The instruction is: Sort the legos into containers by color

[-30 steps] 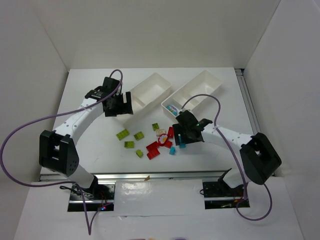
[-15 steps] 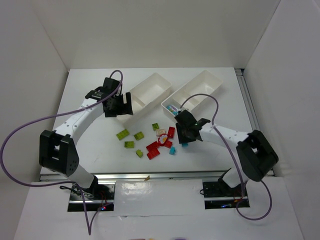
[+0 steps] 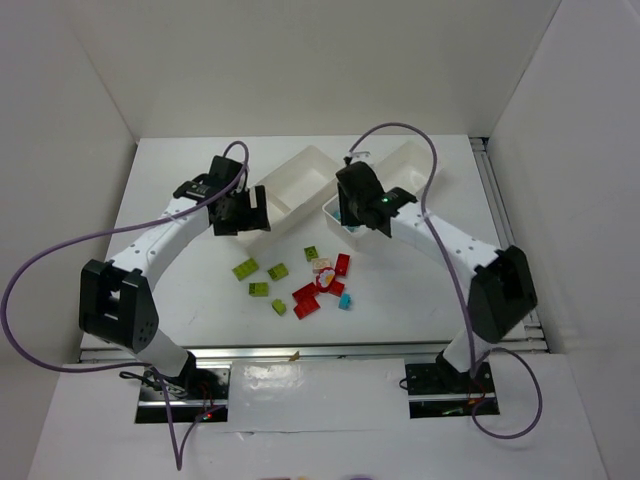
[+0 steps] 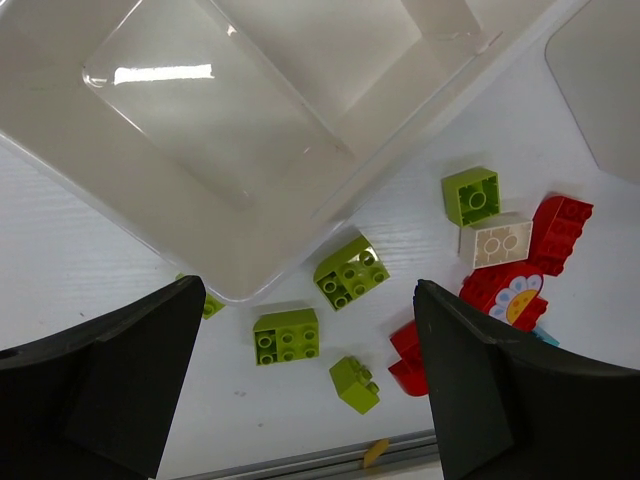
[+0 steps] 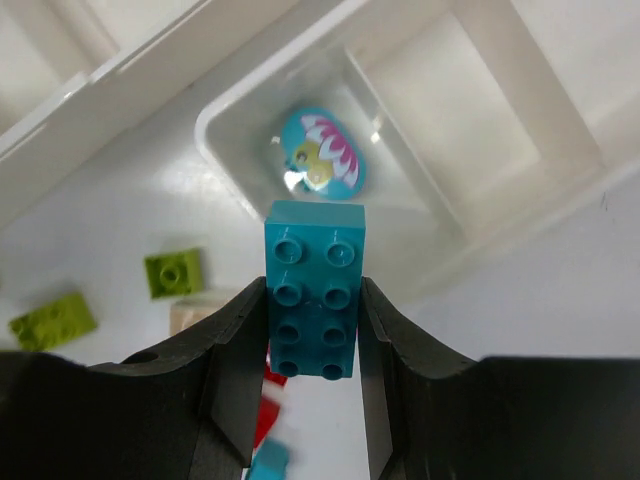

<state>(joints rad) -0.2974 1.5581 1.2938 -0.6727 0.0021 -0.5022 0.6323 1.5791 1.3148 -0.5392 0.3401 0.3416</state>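
**Right arm.** The right end effector is clamped on one cyan brick, an eight-stud piece gripped across its long sides. One second earlier this end effector sat low at the right edge of the loose pile, over that brick. It has since closed, lifted and travelled to the far side. It now hangs over the near end of the right tray. In the right wrist view, the tray's near compartment lies just beyond the brick and already holds a round cyan piece with a flower print.

**Meaning for the task.** The pick is complete. The colour matches, so this compartment is judged to be the cyan destination. The next step is release. The brick appears to sit over the compartment's near wall, so a short advance before opening would lower the risk of striking the rim.

**Left arm.** The left end effector stands wide and holds nothing, over the near corner of the left tray. It has not moved.

**Remaining on the desk.** Green bricks, red bricks, one beige brick and a small cyan piece lie near of both trays.
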